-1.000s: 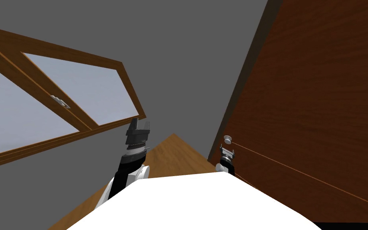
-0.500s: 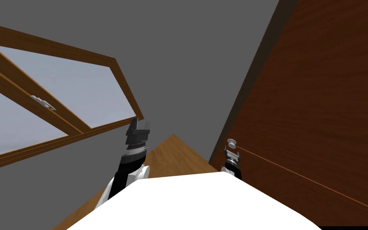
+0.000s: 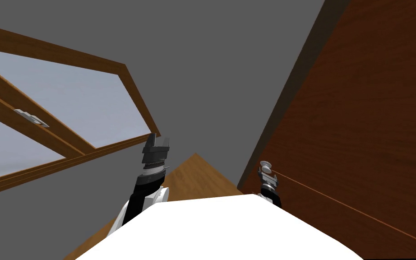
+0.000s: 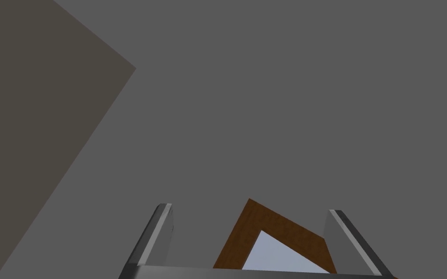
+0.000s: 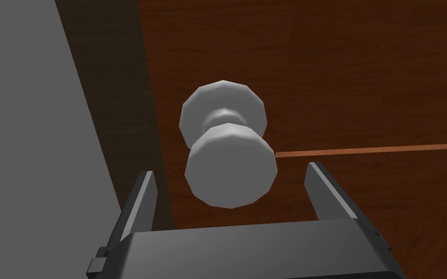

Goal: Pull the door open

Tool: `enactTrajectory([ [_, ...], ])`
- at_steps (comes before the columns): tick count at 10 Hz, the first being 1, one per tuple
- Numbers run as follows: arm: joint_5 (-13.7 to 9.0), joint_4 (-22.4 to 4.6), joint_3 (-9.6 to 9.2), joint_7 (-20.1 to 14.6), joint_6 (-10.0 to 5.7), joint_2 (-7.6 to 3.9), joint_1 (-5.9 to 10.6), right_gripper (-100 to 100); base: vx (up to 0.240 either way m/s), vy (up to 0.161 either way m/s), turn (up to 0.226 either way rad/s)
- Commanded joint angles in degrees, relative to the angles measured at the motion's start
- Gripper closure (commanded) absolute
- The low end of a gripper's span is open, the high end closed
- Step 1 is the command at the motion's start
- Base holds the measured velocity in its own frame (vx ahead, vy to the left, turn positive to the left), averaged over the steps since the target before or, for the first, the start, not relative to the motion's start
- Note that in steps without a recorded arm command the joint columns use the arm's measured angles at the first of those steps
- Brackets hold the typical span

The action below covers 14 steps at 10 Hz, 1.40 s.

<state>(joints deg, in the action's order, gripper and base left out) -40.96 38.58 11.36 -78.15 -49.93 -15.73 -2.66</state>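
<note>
The brown door (image 5: 363, 72) is on my right and looks shut. Its grey knob (image 5: 225, 145) sits between the fingers of the right gripper (image 5: 230, 170), which are wide apart and not touching it. The squeeze and the pull are not done yet. The left gripper (image 4: 251, 213) is open too, holding nothing.

The right hand (image 5: 230, 169) forward, fingers (image 5: 322, 186) wide apart; the left hand (image 4: 250, 209) raised, fingers (image 4: 162, 227) likewise apart.
</note>
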Motion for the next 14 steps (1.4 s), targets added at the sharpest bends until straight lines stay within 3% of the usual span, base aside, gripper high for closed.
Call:
enactTrajectory([
  [1, 0.49, -0.42, -0.01, -1.84, -0.01, -0.95, -0.71, -100, 0.136, -0.007, -0.005],
  [3, 0.99, -0.71, 0.01, -3.67, 0.08, -2.07, -1.56, -100, 0.133, -0.042, 0.002],
  [4, 0.83, -0.38, 0.03, -3.06, 0.26, -1.83, -1.5, -100, 0.054, -0.022, 0.005],
  [5, 0.83, -0.38, 0.03, -3.06, 0.26, -1.83, -1.5, 100, -0.007, -0.002, -0.024],
  [10, 0.83, -0.38, 0.03, -3.06, 0.26, -1.83, -1.5, 100, -0.01, 0.002, 0.004],
  [14, 2.53, 0.81, -2.77, -4.77, 0.75, -2.25, -1.87, 100, -0.199, 0.026, 0.061],
])
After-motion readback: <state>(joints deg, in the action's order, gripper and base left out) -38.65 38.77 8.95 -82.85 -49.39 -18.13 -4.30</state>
